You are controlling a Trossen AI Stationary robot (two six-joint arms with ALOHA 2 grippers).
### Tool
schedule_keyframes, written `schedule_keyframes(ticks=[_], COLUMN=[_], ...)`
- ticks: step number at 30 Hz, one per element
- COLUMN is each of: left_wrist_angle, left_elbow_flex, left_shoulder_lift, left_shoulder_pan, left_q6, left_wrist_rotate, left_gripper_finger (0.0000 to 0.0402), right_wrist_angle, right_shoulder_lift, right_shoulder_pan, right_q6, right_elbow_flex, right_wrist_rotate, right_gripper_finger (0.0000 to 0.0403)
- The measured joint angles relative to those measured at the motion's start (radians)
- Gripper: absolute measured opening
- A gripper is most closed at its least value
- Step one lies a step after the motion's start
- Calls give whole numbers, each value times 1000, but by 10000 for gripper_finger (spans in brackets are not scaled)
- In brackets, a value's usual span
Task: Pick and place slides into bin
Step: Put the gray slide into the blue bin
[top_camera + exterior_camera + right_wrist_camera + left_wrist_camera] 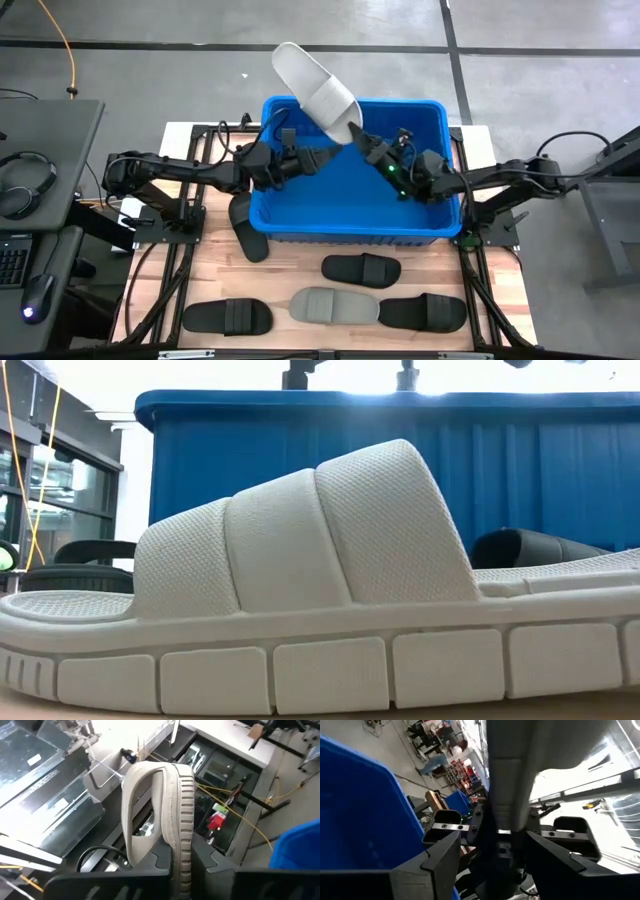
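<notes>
1. The right arm holds one off-white foam slide (312,88) up above the large bright blue plastic bin (432,213); the right pincer (358,138) is clenched on its lower end.
2. The left pincer (325,157) reaches the same end, and is partly open.
3. I see nothing in the bin; I judge the task is only beginning.
4. Five slides wait on the wooden bench (500,280): four black (362,269), one grey (333,304).

Grey concrete floor (520,90) with dark seams, wooden tabletop (290,275), grey desk (45,135) holding headphones (25,185)
</notes>
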Motion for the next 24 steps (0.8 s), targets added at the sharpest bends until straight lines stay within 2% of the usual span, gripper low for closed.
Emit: schedule_keyframes(ticks=[7,15,17,20,24], left_wrist_angle=[0,-3,-7,-11,-7], left_elbow_flex=[0,0,0,0,1], left_shoulder_lift=[-6,-6,-6,-6,-8], left_shoulder_pan=[0,1,1,1,0], left_q6=[6,10,6,-6,-7], left_wrist_rotate=[-12,-10,-10,-10,5], left_gripper_finger=[207,197,183,150,75], right_wrist_angle=[-11,-6,-5,23,24], right_shoulder_lift=[7,-21,-21,-21,-21], right_shoulder_pan=[6,79,93,115,120], right_q6=[2,5,21,-38,-27], right_elbow_flex=[2,-36,-36,-37,-37], right_wrist_rotate=[5,87,89,111,99], right_gripper_finger=[1,1,1,1,1])
